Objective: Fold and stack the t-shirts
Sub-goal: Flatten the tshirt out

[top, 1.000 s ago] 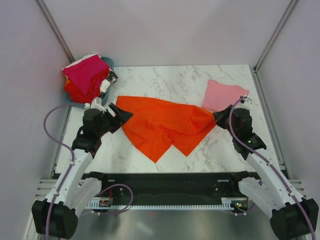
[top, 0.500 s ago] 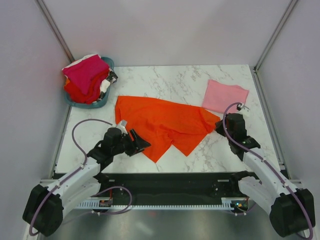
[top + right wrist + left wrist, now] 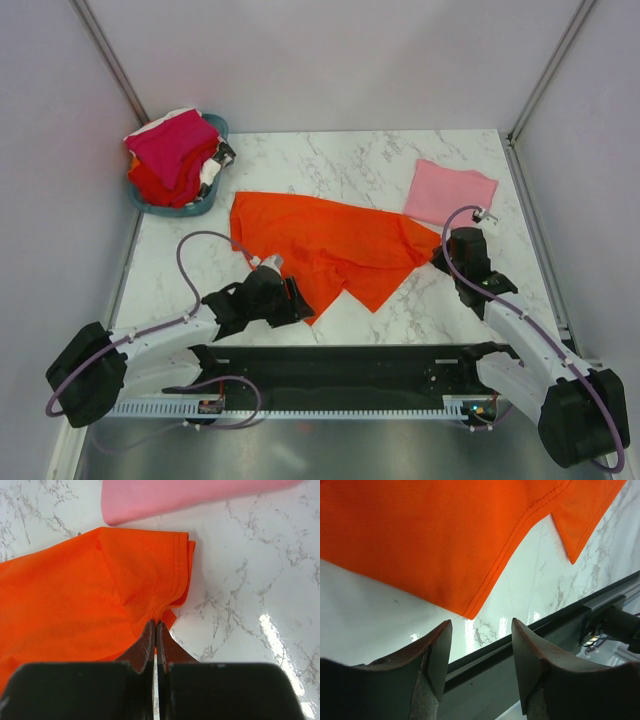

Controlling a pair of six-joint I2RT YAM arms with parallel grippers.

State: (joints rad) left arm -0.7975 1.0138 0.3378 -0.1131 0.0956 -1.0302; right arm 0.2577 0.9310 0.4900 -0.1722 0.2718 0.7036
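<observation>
The bright orange-red t-shirt [image 3: 330,245] lies spread and rumpled across the middle of the marble table. My left gripper [image 3: 300,302] is open and empty, low by the shirt's near pointed corner [image 3: 470,614], which lies just ahead of the fingertips [image 3: 442,645]. My right gripper [image 3: 438,258] is shut on the shirt's right hem edge [image 3: 165,607]; the cloth bunches into the closed jaws. The light pink t-shirt [image 3: 448,190] lies folded at the back right and shows at the top of the right wrist view [image 3: 175,495]. Magenta, red and white shirts [image 3: 172,150] are piled at the back left.
The pile sits in a teal plastic basket [image 3: 215,126] at the table's back left corner. The black rail of the table's near edge [image 3: 560,625] runs right under my left gripper. White walls close in both sides.
My left arm has swung from the shirt's far left corner down to its near corner at the table's front edge. My right gripper has kept its hold and moved lower.
</observation>
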